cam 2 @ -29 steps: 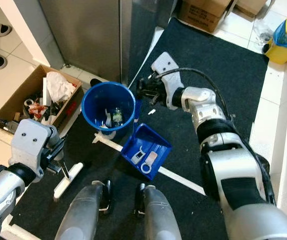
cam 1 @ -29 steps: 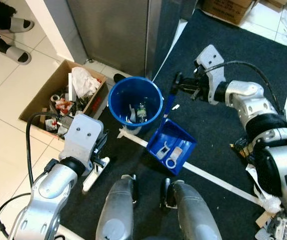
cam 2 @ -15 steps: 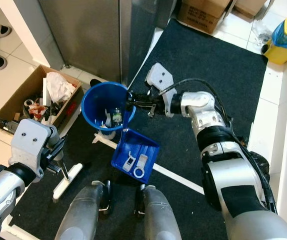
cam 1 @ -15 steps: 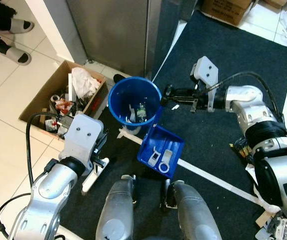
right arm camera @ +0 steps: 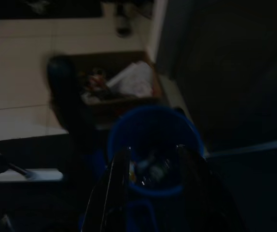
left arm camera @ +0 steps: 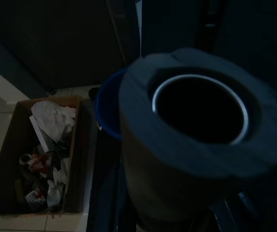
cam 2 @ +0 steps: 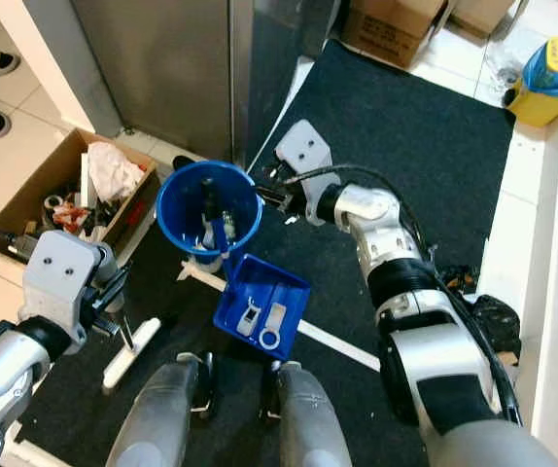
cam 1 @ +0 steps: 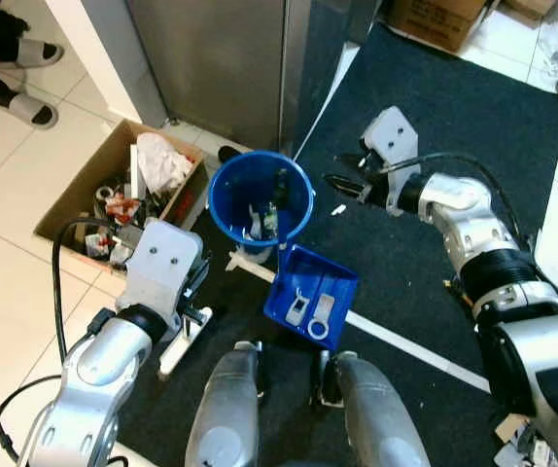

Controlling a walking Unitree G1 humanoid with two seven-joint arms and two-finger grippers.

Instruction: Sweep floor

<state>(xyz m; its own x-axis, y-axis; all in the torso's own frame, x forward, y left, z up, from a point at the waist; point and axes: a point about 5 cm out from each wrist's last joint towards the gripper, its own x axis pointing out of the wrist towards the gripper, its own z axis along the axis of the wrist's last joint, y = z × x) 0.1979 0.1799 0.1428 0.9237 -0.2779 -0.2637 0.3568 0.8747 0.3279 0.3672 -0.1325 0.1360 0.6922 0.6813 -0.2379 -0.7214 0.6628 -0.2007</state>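
I take the blue bin [cam 1: 260,199] as my landmark. My right gripper [cam 1: 335,184] hovers just beside its rim on the dark mat [cam 1: 435,117] side, fingers parted with nothing between them, so I judge it free of the dustpan. The blue dustpan [cam 1: 310,299] sits on the mat just in front of the bin, its handle leaning up against the bin's rim, with a few pale scraps lying in it, probably waiting to be tipped. My left gripper [cam 1: 190,300] holds the broom handle [left arm camera: 191,140] in front of the bin toward the cardboard box [cam 1: 70,204]; the white broom head [cam 1: 184,341] rests on the floor there.
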